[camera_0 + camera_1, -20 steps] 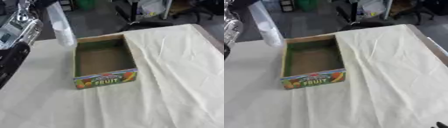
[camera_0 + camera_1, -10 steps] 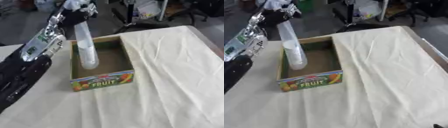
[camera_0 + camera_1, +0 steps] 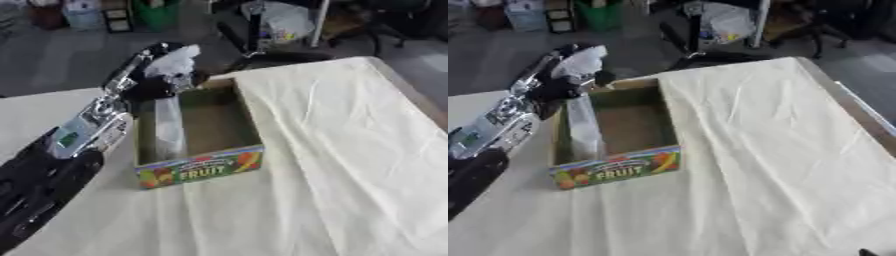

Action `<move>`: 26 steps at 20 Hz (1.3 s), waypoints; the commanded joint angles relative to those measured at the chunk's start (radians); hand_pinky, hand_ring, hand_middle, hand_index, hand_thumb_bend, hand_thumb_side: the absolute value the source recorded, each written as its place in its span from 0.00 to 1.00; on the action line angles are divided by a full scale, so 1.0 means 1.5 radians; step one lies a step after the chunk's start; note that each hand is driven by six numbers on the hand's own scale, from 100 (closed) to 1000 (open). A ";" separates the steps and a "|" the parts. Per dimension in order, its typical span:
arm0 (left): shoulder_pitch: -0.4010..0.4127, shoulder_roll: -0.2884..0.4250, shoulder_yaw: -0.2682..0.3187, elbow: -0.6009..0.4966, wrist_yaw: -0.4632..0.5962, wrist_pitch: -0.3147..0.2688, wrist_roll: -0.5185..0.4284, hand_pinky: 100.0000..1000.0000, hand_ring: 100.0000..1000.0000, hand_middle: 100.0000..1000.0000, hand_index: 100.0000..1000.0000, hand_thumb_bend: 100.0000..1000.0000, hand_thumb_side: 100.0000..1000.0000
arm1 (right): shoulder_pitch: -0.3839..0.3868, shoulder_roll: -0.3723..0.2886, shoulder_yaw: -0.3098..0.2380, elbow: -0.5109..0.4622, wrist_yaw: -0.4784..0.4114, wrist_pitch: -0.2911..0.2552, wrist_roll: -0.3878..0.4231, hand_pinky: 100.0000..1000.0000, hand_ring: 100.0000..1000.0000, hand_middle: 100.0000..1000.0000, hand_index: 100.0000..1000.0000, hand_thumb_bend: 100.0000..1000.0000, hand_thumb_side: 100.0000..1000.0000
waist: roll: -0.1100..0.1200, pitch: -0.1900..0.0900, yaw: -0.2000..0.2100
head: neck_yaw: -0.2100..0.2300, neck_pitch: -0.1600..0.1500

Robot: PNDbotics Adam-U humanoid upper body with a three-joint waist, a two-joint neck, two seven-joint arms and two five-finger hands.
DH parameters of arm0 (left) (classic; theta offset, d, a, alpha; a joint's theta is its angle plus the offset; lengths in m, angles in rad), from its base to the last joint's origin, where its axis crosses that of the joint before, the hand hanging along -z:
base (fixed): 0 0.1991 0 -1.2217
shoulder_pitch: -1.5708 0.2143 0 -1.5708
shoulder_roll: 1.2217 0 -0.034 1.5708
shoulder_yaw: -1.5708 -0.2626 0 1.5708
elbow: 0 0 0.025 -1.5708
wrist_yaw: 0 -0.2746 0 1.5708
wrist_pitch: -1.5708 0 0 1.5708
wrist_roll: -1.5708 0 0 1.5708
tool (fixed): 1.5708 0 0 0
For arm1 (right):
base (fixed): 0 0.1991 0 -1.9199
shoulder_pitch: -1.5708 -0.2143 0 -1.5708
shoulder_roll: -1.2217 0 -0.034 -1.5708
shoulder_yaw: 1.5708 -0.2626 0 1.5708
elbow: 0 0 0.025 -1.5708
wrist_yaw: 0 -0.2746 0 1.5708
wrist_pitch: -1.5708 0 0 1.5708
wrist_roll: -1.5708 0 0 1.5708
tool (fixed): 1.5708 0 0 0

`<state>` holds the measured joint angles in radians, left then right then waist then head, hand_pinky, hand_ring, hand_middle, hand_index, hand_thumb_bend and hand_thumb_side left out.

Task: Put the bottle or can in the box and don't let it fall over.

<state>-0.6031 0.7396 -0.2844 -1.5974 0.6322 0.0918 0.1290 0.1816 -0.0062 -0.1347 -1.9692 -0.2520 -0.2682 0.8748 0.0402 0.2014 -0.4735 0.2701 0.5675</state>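
The bottle (image 3: 168,131) has dropped lower since a moment ago — it now stands upright inside the one box (image 3: 199,172), against its left wall. The left hand (image 3: 162,75) — reaching in from the lower left of the frame — curls around the bottle's top. One bottle, one box on the table (image 3: 350,165).

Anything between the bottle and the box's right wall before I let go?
No. In the left eye view the bottle, held by the left hand, stands along the left wall of the box; only bare box floor lies between it and the right wall.

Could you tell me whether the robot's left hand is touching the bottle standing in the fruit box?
Touching. In the left eye view the left hand is curled round the top of the clear bottle, which stands inside the box.
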 commanded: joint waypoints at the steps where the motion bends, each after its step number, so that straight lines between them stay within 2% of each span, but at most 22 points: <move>1: 0.014 0.025 0.021 -0.036 -0.029 -0.011 0.006 0.89 0.93 0.51 0.82 0.86 0.32 | -0.001 -0.006 -0.003 -0.010 -0.003 -0.003 -0.001 0.75 1.00 1.00 1.00 0.00 0.41 | -0.002 -0.012 0.003 | -0.006 -0.010; 8: 0.108 0.054 0.073 -0.138 -0.080 -0.020 0.042 0.94 1.00 0.60 0.89 0.98 0.52 | 0.002 -0.004 -0.008 -0.012 -0.001 -0.004 -0.007 0.75 1.00 1.00 1.00 0.00 0.41 | -0.005 -0.013 0.016 | -0.022 -0.012; 14: 0.210 0.057 0.123 -0.222 -0.163 0.002 0.066 0.95 1.00 0.62 0.90 0.98 0.53 | 0.002 -0.004 -0.011 -0.013 -0.001 -0.003 -0.010 0.75 1.00 1.00 1.00 0.00 0.41 | -0.007 -0.014 0.032 | -0.029 -0.011; 18: 0.299 0.021 0.166 -0.264 -0.227 -0.002 0.084 0.93 0.99 0.59 0.89 0.95 0.53 | 0.001 -0.004 -0.014 -0.012 0.002 -0.001 -0.013 0.75 1.00 1.00 1.00 0.00 0.41 | -0.005 -0.016 0.047 | -0.031 -0.006; 22: 0.375 -0.037 0.208 -0.268 -0.306 -0.061 0.083 0.92 0.97 0.58 0.89 0.90 0.55 | 0.001 -0.004 -0.018 -0.010 0.006 0.001 -0.018 0.75 1.00 1.00 1.00 0.00 0.41 | -0.004 -0.020 0.064 | -0.028 0.004; 26: 0.422 -0.114 0.249 -0.268 -0.377 -0.111 0.103 0.91 0.96 0.58 0.87 0.86 0.55 | 0.003 -0.007 -0.022 -0.009 0.008 0.003 -0.023 0.75 1.00 1.00 1.00 0.00 0.41 | -0.004 -0.026 0.084 | -0.019 0.020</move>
<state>0.0312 0.5825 0.0586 -1.9798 0.0988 -0.0515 0.2741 0.1861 -0.0052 -0.1602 -1.9694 -0.2424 -0.2633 0.8436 0.0345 0.1790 -0.3453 0.2360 0.5905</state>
